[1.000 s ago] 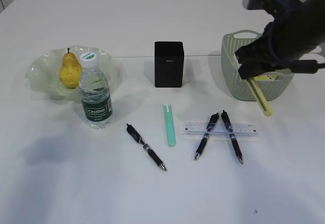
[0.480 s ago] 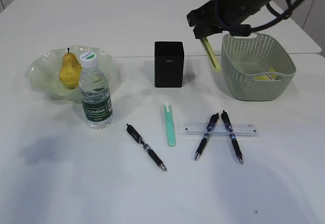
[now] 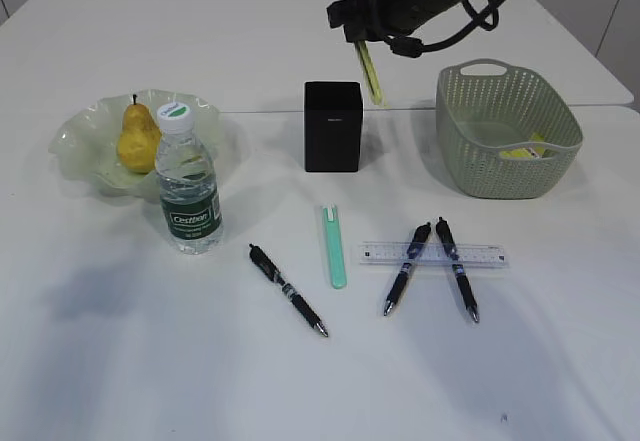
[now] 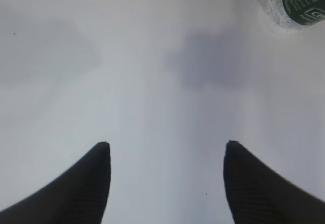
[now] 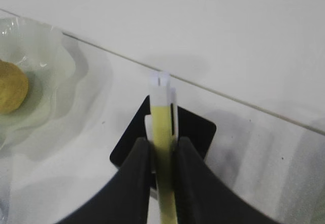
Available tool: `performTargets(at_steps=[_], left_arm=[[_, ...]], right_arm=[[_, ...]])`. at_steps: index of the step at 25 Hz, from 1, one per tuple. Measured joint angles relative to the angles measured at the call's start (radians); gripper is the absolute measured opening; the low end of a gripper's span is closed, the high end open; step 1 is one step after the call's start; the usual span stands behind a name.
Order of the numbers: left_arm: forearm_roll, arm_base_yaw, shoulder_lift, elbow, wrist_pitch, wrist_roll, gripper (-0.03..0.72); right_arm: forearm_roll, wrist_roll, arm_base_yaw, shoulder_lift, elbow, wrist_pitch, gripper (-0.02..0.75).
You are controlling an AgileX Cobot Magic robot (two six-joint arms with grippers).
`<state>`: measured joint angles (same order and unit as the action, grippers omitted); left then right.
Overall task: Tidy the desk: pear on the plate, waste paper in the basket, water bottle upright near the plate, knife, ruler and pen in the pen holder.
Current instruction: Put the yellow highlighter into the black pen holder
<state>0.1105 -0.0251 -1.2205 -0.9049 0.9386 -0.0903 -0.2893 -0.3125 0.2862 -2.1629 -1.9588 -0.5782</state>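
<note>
My right gripper (image 3: 365, 36) is shut on a slim yellow stick (image 3: 371, 76) and holds it hanging above the right rear of the black pen holder (image 3: 332, 126). In the right wrist view the gripper (image 5: 162, 141) grips the stick (image 5: 161, 112) over the holder (image 5: 195, 132). The pear (image 3: 137, 139) lies on the green plate (image 3: 80, 146). The water bottle (image 3: 188, 196) stands upright in front of the plate. The waste paper (image 3: 522, 149) lies in the basket (image 3: 480, 166). The ruler (image 3: 490, 255) lies flat under two pens (image 3: 405, 269). My left gripper (image 4: 167, 150) is open over bare table.
A mint green stick (image 3: 333, 246) and a third pen (image 3: 288, 289) lie on the table in front of the holder. The left wrist view shows the bottle's base (image 4: 299, 3) at the top right. The right wrist view shows the plate (image 5: 61, 71) and pear (image 5: 10, 87).
My right gripper has carried the yellow stick leftward, from in front of the basket to above the pen holder. Nothing else on the table has moved.
</note>
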Motion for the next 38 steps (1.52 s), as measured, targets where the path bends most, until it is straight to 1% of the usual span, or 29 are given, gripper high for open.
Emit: performTargets(at_steps=[9,17,29,34,38], left_arm=[[0.000,0.000,0.000,0.000,-0.036,0.000,0.483],[0.000,0.000,0.000,0.000,-0.035,0.000,0.480],[-0.001,0.000,0.000,0.000,-0.036,0.000,0.479],[-0.002,0.000,0.000,0.000,-0.036,0.000,0.478],[-0.002,0.000,0.000,0.000,-0.036,0.000,0.479]], right_arm=[[-0.061,-0.010,0.000,-0.140,-0.133,0.135,0.080],[-0.086,-0.029,0.002,-0.197,-0.142,0.250,0.081],[-0.122,-0.033,0.006,-0.240,-0.142,0.265,0.088],[-0.125,-0.066,0.006,-0.240,-0.142,0.238,0.126],[-0.131,-0.073,0.006,-0.240,-0.142,0.227,0.202]])
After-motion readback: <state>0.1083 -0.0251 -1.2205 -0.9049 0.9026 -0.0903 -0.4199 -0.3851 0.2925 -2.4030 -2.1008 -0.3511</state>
